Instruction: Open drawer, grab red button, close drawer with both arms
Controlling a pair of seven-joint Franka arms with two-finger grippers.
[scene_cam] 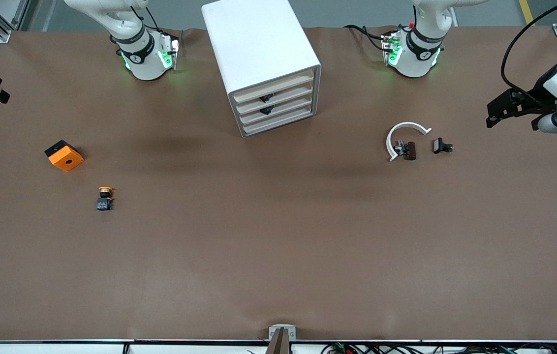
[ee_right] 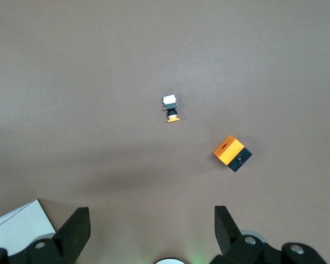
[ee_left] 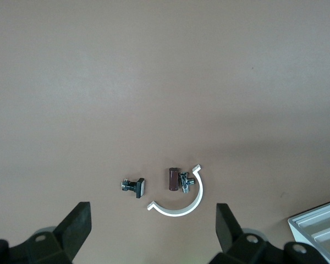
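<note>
Picking out the white cabinet (scene_cam: 263, 64) at twelve o'clock on the brown counter (scene_cam: 278, 255), between the two arm bases. Finding all four beige-fronted drawers (scene_cam: 276, 105) pushed in, with black handles (scene_cam: 266, 97) on two of them. Catching the left tool (ee_left: 153, 220) up in the air over a white arc piece (ee_left: 176, 213), a brown-and-chrome part (ee_left: 176, 180) and a small black clip (ee_left: 135, 187), fingers spread wide, gripping nothing. Catching the right tool (ee_right: 151, 220) equally wide open and empty, high over the yellow-capped button (ee_right: 171, 108) and the orange box (ee_right: 232, 153). From the front camera, placing that box between ten and eleven o'clock of the button, and the clip at three o'clock of the arc.
</note>
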